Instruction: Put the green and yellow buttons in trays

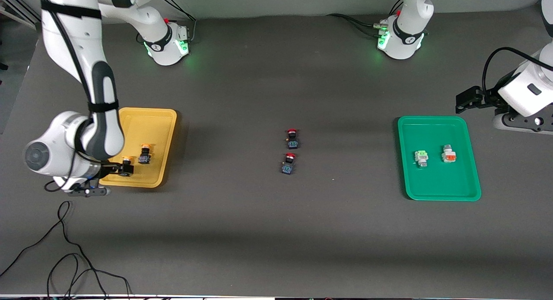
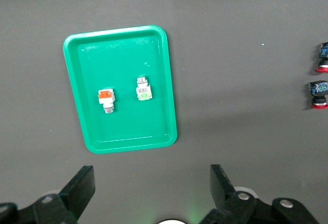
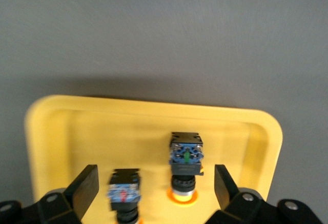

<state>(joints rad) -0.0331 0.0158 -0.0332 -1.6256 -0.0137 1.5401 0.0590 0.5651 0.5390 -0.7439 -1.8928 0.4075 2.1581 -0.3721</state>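
Right now my right gripper (image 1: 123,169) sits low over the yellow tray (image 1: 142,118), at the corner of it nearest the front camera and toward my right arm's end of the table. Its fingers (image 3: 84,185) stand spread wide with nothing clamped between them. Directly under the gap lies one yellow-capped button (image 3: 124,197) on the tray floor, black-bodied, lying free of both fingers as far as I can see. A second yellow-capped button (image 3: 186,167) lies just beside it in the same tray, a little farther from the front camera, also between my fingers' span in the right wrist view but apart from them.

My left gripper (image 1: 468,99) waits up in the air off the green tray (image 1: 440,194), toward my left arm's end of the table, fingers (image 2: 79,188) wide apart and empty. Below it, the green tray holds the button with the pale green block (image 2: 144,88), white-bodied, lying on the tray floor. Near it in that tray, not touching, lies a white-bodied switch with an orange block (image 2: 106,99).

Out on the bare table (image 1: 276,231), well apart from both my grippers and between the two trays, lie two black switches with red caps (image 1: 291,137), one nearer the front camera than the other.
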